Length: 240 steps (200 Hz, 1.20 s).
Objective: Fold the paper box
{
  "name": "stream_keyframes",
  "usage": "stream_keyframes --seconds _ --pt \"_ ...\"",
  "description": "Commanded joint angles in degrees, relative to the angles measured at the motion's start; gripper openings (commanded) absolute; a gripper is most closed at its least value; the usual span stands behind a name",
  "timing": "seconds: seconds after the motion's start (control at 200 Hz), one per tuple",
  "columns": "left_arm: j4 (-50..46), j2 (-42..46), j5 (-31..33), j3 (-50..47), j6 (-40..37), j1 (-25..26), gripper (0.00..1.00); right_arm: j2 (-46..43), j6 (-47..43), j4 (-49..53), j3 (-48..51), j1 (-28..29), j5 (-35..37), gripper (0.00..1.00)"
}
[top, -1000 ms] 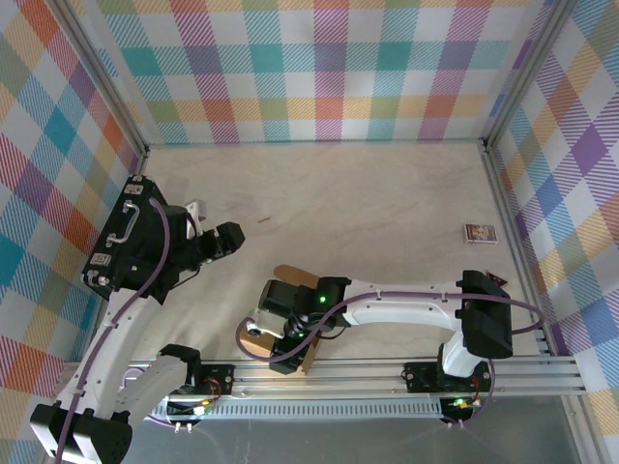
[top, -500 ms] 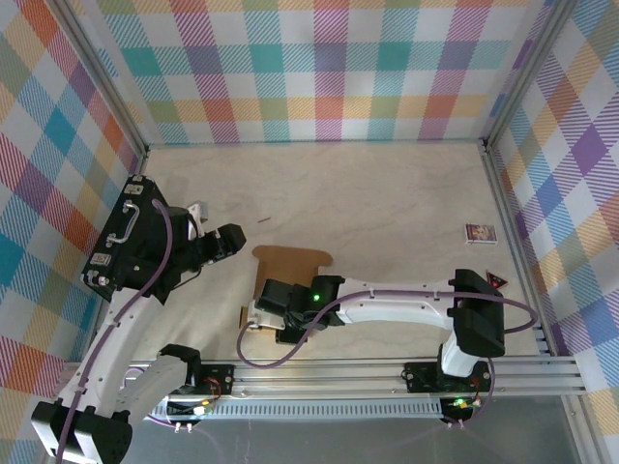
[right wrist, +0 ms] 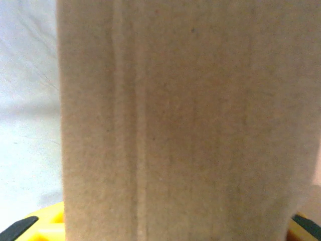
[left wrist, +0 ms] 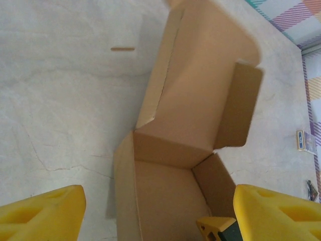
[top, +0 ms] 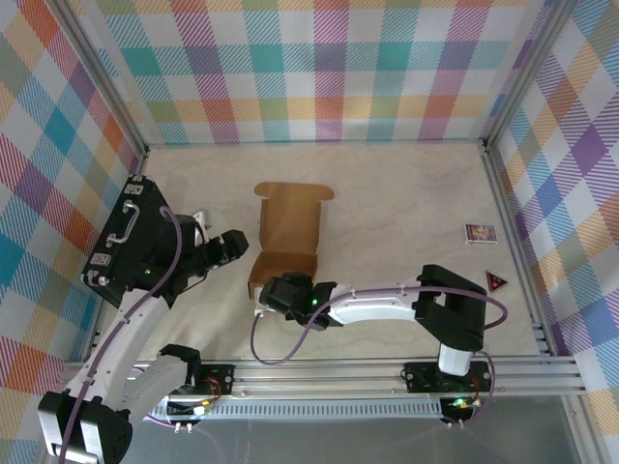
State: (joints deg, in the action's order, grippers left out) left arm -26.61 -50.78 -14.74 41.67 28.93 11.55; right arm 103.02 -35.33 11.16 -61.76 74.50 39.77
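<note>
**Box half made, lid waiting.** The paper box (top: 283,242) is seen at the middle of the overhead view. Its shallow tray stands on the pale table (top: 387,193), and its lid panel (top: 290,208) is laid open toward the checked back wall. One side tab (left wrist: 239,103) is raised at the right of the left wrist view.

The right gripper (top: 274,296) is placed at the tray's near wall, just below the box in the overhead frame. Brown cardboard is spread between its yellow fingers (right wrist: 50,218) in the right wrist view. Whether that claw is clenched on the wall or merely set against it cannot be told.

The left gripper (top: 237,244) is held released just left of the tray, jaws wide and nothing between them. The black hard case (top: 131,242) is seen beside it at the left edge, and a small printed packet (top: 481,233) well apart at the right.

The tray is judged to be formed and the lid not yet closed. For the closing to be done well, the near wall should be steadied by the right claw. The lid should be taken at its far edge and swung over along its crease, not bent across the panel. The side tabs should be guided inside the tray walls before the lid is pressed down. Pressure should be kept light, so that the corrugated walls are not crushed.
</note>
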Motion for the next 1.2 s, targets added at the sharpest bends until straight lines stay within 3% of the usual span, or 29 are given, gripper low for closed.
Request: stream_keyframes --seconds 0.0,0.49,0.645,0.87,1.195 --pt "5.07 0.81 -1.03 -3.32 2.65 -0.92 0.77 3.12 -4.79 -10.18 4.89 1.22 6.71 0.44" --pt "10.0 7.55 -4.26 -11.1 2.28 -0.92 0.76 4.23 1.81 -13.35 7.7 2.14 6.91 0.74" --pt "9.78 11.89 -4.4 -11.96 1.27 -0.92 0.76 0.62 4.63 -13.21 8.22 2.16 3.84 0.78" --pt "10.18 10.96 -6.43 -12.57 1.68 -0.92 0.71 0.21 7.13 -13.31 9.41 2.2 1.19 0.78" --pt "10.18 10.97 -7.4 -13.84 1.56 -0.91 0.7 -6.57 11.8 -12.59 14.45 2.23 -14.03 0.84"
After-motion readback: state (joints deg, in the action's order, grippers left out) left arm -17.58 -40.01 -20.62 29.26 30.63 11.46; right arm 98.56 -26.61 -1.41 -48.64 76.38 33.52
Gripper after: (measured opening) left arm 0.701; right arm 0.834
